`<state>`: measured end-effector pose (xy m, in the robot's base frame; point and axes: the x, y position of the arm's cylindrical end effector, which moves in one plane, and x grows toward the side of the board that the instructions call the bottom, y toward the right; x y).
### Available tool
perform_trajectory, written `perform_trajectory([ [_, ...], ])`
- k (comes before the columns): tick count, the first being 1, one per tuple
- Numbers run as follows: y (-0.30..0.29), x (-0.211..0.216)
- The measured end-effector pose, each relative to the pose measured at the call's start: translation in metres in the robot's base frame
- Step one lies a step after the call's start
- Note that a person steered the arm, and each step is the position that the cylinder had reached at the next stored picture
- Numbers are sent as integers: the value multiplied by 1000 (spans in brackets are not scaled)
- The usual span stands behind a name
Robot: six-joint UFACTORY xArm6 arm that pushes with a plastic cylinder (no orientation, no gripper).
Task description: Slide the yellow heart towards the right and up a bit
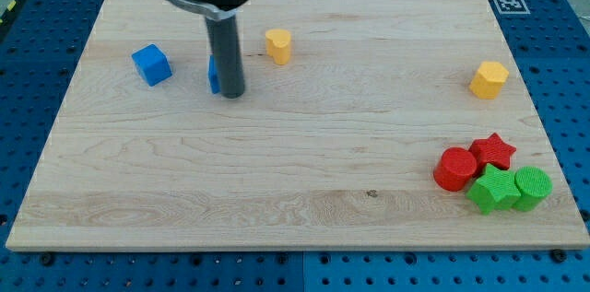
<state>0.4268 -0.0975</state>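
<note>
Tip (pixel 232 96) beside small blue block (pixel 213 75), left of yellow heart (pixel 278 45)

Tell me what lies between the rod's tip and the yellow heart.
Only bare board: my tip stands to the view's lower left of the yellow heart, and the camera view shows no block between them.

bare board right of yellow heart (pixel 277 45), yellow hexagon (pixel 489 79) far right

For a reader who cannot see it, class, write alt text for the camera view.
A dark rod's tip rests on a wooden board, just left of and below a yellow heart, with a blue block partly hidden behind it. A blue cube lies farther left and a yellow hexagon at right. Bottom right huddle a red cylinder, red star, green star and green cylinder.
</note>
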Motion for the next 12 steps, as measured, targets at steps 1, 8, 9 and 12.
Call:
perform_trajectory([
  [1,-18,0],
  [8,75,-78],
  [9,75,-108],
  [12,101,-124],
])
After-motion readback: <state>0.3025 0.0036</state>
